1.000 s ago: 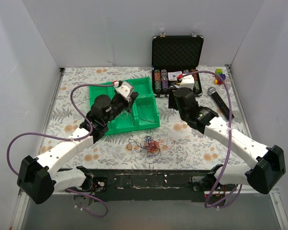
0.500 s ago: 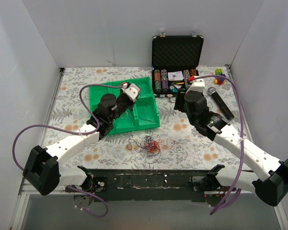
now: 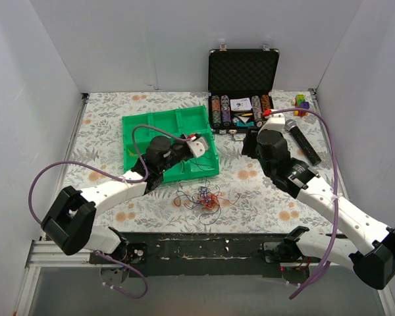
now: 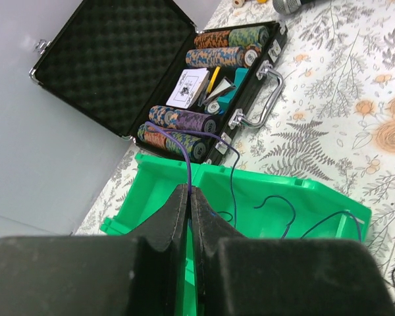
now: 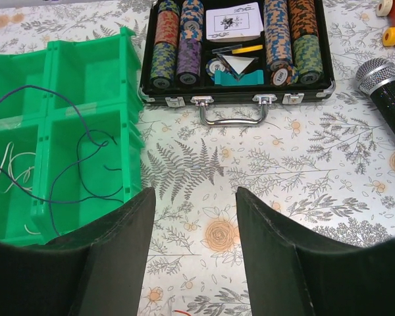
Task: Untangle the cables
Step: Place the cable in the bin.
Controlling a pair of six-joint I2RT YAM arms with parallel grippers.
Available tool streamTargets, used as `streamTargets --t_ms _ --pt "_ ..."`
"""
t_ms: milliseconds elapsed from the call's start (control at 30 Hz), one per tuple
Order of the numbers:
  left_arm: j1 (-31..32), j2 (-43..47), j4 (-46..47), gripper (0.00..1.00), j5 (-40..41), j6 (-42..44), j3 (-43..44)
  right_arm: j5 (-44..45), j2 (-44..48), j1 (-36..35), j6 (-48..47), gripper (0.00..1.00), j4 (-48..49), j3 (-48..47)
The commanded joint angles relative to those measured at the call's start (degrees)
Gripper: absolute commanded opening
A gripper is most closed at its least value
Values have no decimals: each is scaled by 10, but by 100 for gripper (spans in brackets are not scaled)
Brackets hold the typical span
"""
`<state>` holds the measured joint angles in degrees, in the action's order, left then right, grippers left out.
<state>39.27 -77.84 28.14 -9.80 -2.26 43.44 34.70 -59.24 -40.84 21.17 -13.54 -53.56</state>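
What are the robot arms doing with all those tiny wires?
They are untangling thin wires. The left gripper is pinched shut on one blue wire above the green tray, where a few separated wires already lie. The right gripper is open and holds nothing. A tangle of wires waits on the table near the arms' bases.

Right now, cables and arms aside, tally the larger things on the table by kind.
Green divided bin: 1
Open chip case: 1
Microphone: 1
Small coloured pieces, far right corner: too small to count
Total counted: 3
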Motion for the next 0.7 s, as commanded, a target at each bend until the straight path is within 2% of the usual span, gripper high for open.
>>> streamTargets --t_ms 0,267,400,500,533,600,667 --pt "4 -24 46 0 -29 73 -10 -2 16 4 14 59 13 5" --pt "4 -82 45 0 -24 132 -5 -8 28 8 19 59 14 21" --pt "4 -103 -15 0 -6 125 25 -9 32 11 19 58 15 25" --pt "4 -105 -36 1 13 84 32 -12 31 14 19 58 18 29" --pt "3 -102 -41 8 15 82 31 -16 30 15 19 58 19 33" --pt "4 -95 -58 40 8 74 30 -24 27 14 22 58 22 35" --pt "4 -93 -88 55 3 57 40 -30 23 16 26 58 24 36"
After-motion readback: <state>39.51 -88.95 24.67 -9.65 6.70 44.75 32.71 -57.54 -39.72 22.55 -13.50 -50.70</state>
